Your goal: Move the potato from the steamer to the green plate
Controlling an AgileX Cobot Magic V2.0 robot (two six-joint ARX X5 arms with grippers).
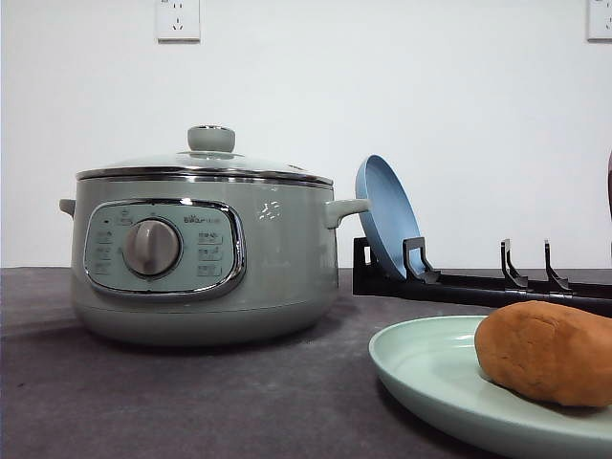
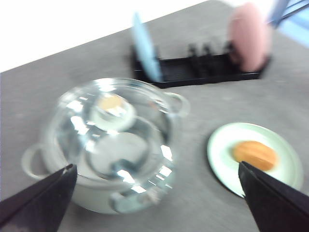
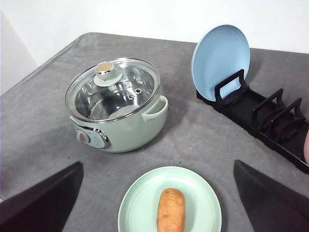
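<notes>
One potato (image 3: 171,210) on one green plate (image 3: 137,208), near one lidded steamer (image 3: 116,113). One blue plate (image 3: 220,60) racked beyond. Left hand (image 2: 159,193) and right hand (image 3: 157,193) both released, empty.

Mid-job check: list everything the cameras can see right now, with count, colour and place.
steamer: one, pale sage green, on the table's left side in the front view
glass lid: one, clear with green knob, closed on the steamer
potato: one, orange-brown, lying on the green plate
green plate: one, pale mint, flat on the table near the front
blue plate: one, light blue, upright in the rack
pink plate: one, pink, upright at the rack's other end
dish rack: one, black, behind the green plate
table: one, dark grey
left gripper: open, above the steamer
right gripper: open, above the green plate
</notes>
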